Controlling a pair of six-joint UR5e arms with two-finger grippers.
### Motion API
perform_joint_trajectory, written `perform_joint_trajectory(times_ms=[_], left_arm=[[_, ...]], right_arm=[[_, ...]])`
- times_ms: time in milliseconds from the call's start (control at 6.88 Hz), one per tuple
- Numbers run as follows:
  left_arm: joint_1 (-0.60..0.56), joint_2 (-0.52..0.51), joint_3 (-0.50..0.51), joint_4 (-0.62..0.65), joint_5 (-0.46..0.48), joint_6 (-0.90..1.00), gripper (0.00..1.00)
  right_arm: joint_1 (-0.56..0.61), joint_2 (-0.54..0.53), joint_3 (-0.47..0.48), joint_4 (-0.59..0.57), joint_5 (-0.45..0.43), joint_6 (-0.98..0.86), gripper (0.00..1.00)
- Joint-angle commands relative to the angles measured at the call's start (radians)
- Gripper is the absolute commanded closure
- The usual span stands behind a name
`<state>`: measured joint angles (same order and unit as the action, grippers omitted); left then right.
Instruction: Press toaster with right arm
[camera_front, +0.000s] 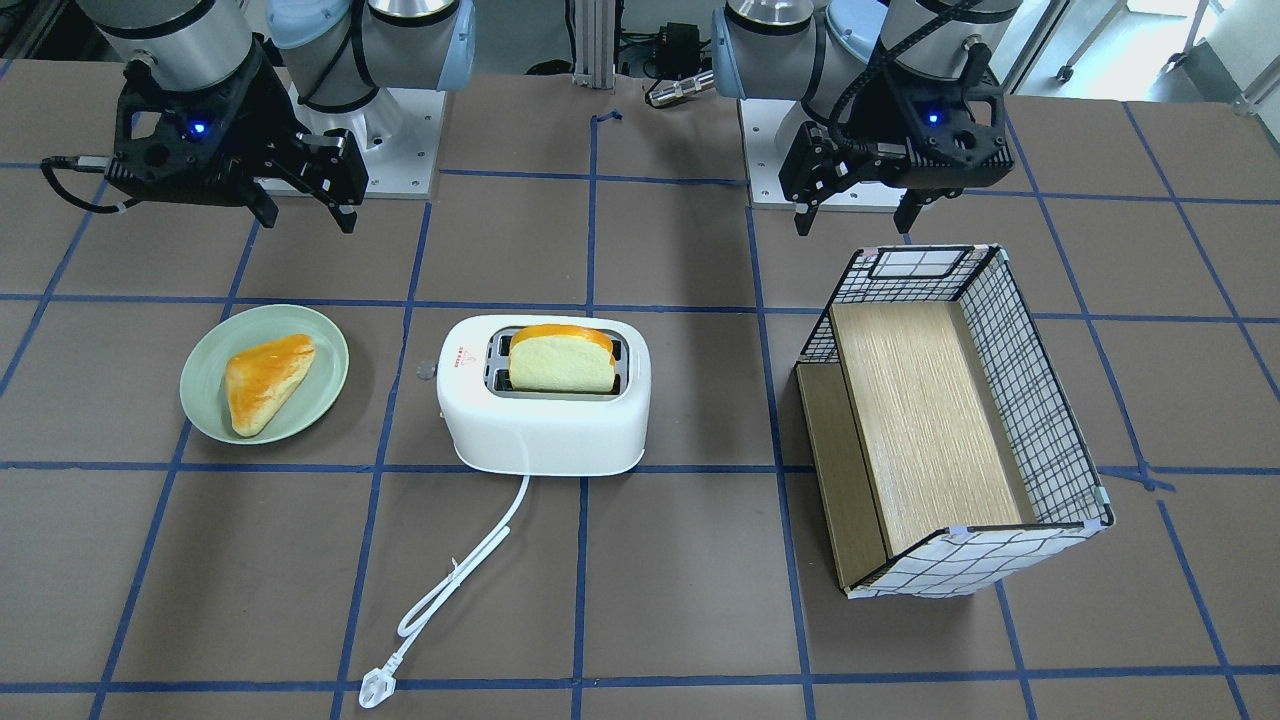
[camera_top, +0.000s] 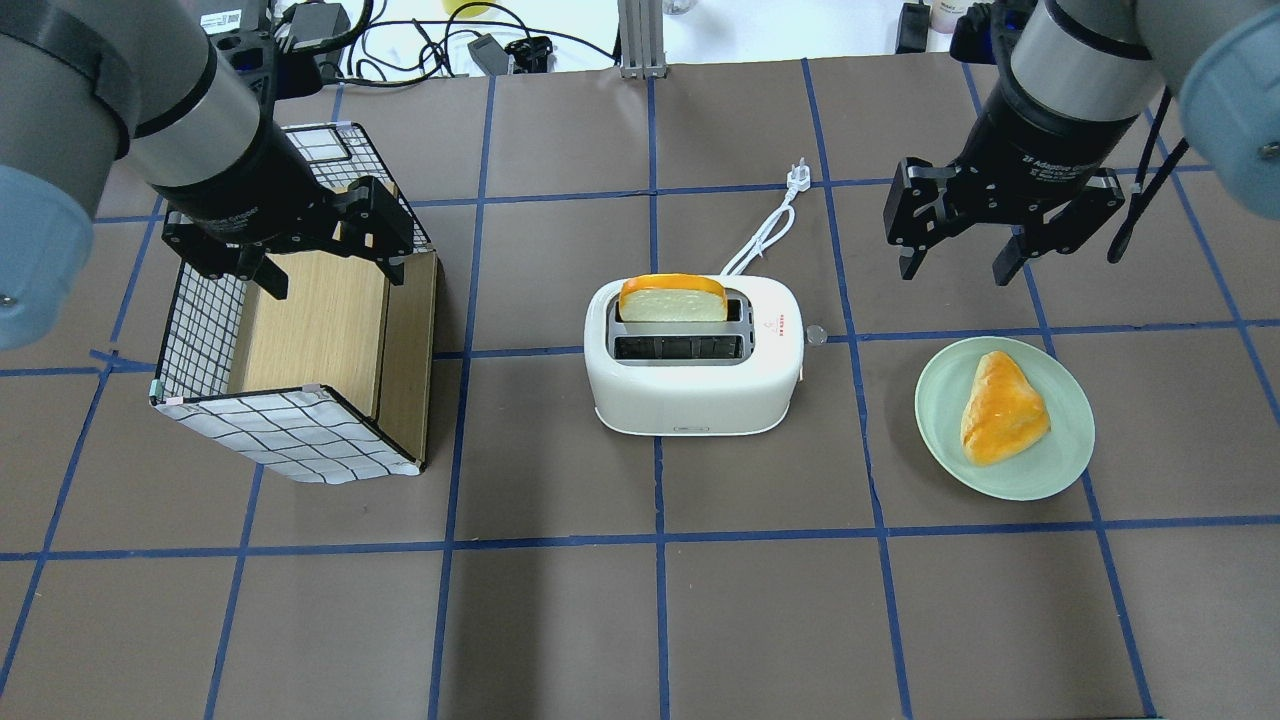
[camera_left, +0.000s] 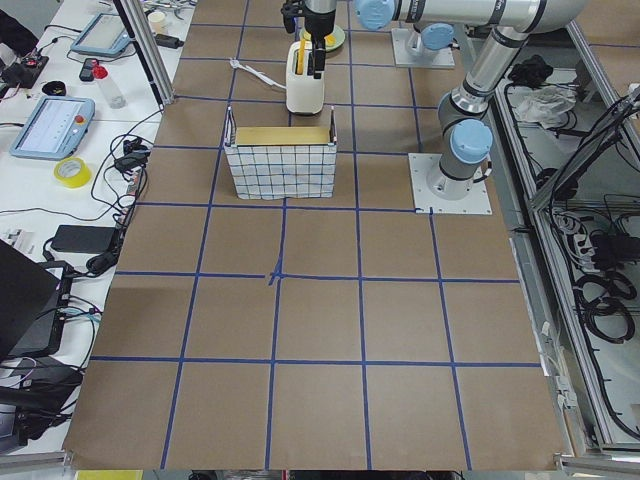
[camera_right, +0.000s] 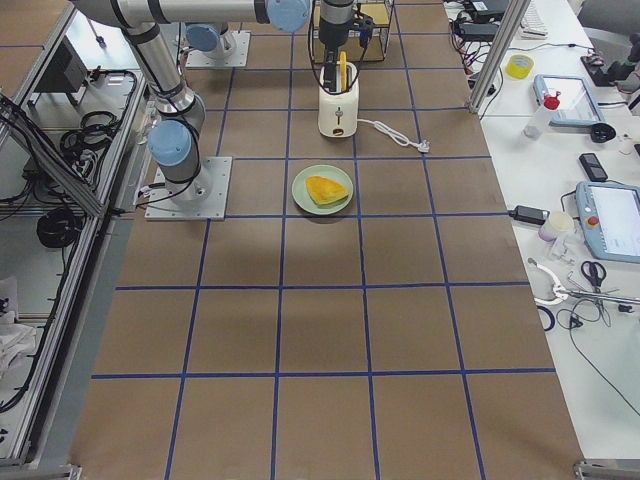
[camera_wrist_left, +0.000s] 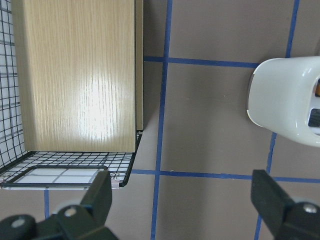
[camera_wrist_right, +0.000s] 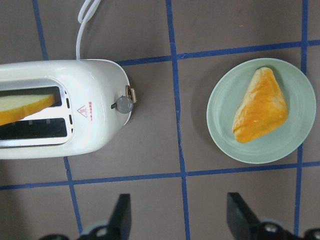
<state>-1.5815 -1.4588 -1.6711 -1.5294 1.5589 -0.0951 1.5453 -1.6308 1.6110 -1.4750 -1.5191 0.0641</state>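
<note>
The white toaster (camera_front: 545, 425) (camera_top: 690, 395) stands mid-table with a bread slice (camera_top: 672, 298) upright in one slot. Its grey lever knob (camera_top: 815, 335) (camera_wrist_right: 124, 104) sticks out of the end that faces the plate. My right gripper (camera_top: 955, 268) (camera_front: 308, 218) hangs open and empty above the table, beyond the knob and the plate, apart from the toaster. In the right wrist view its fingers (camera_wrist_right: 122, 215) frame bare table, with the knob and the plate farther up the picture. My left gripper (camera_top: 335, 283) (camera_front: 853, 225) is open and empty above the basket's edge.
A green plate (camera_top: 935, 440) with a pastry (camera_top: 1000, 408) lies next to the toaster's knob end. A wire basket (camera_top: 290, 440) with a wooden bottom lies tipped on its side on the other side. The toaster's white cord and plug (camera_top: 800, 175) trail away across the table.
</note>
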Motion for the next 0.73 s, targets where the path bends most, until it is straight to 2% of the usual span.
perform_joint_trajectory(times_ms=[0,291,436,582], left_arm=[[0.0,0.0,0.001,0.0,0.001,0.0,0.0],[0.0,0.0,-0.001,0.0,0.0,0.0,0.0],[0.0,0.0,0.001,0.0,0.001,0.0,0.0],[0.0,0.0,-0.001,0.0,0.0,0.0,0.0]], right_arm=[[0.001,0.002,0.016,0.004,0.007,0.011,1.0],[-0.001,0.041,0.076,-0.077,0.124,0.014,1.0],[-0.001,0.078,0.11,-0.155,0.137,0.014,1.0],[-0.001,0.084,0.148,-0.184,0.139,0.011,1.0]])
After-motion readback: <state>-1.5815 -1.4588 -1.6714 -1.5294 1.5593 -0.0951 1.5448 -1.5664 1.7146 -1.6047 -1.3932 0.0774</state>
